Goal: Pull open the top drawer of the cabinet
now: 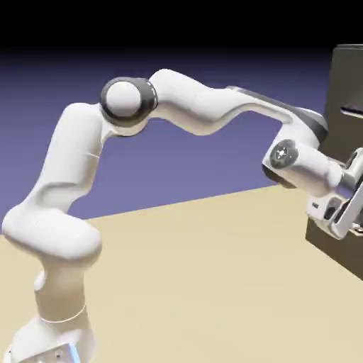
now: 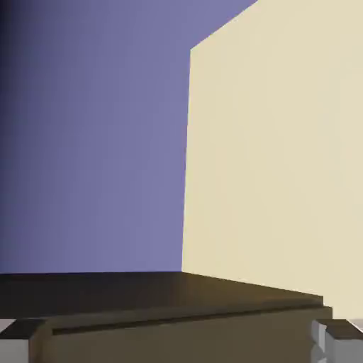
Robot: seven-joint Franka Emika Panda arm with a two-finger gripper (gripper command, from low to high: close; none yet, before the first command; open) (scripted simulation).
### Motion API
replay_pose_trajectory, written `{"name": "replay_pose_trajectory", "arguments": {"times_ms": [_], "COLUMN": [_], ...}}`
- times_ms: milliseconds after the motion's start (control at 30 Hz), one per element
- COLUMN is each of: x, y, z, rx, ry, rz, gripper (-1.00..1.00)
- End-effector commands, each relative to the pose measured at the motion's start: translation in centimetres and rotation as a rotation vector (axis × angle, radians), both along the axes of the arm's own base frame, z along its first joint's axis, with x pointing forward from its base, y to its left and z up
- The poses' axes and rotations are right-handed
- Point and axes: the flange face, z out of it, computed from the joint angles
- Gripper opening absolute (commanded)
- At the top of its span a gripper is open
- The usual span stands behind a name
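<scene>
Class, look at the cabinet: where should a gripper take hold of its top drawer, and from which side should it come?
Probably by the bar handle, coming from the front, the robot's side. It is a slim bar lying across the dark front, so fingers closing above and below it should suit.

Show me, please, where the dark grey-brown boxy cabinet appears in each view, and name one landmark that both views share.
Exterior view: the dark grey-brown boxy cabinet stands along the right edge, cut off by the frame.
Hand view: it spans the bottom of the picture, between and behind the small grey finger tips.
Shared landmark: the flat, pale tan surface.
</scene>
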Motion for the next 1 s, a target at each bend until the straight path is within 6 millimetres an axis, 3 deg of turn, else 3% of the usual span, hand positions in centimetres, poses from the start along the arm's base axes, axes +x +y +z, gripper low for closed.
{"name": "replay_pose_trajectory", "arguments": {"times_ms": [0,133,267,367,500,567,900,933,967], "x": [0.6,3.0,5.3,6.9,8.6,8.6,13.6,13.6,13.6], "y": [0.5,3.3,7.6,11.9,19.0,19.2,19.2,19.2,19.2], "z": [0.5,3.0,5.6,7.5,9.8,9.8,9.8,9.8,9.8], "rx": [0.003,0.014,0.025,0.037,0.06,0.06,0.06,0.06,0.06], "ry": [-0.029,-0.151,-0.278,-0.373,-0.491,-0.494,-0.494,-0.494,-0.494], "rz": [-0.006,-0.009,0.025,0.074,0.17,0.173,0.173,0.173,0.173], "gripper": [0.0,0.0,0.0,0.0,0.0,0.0,0.0,-1.0,-1.0]}}
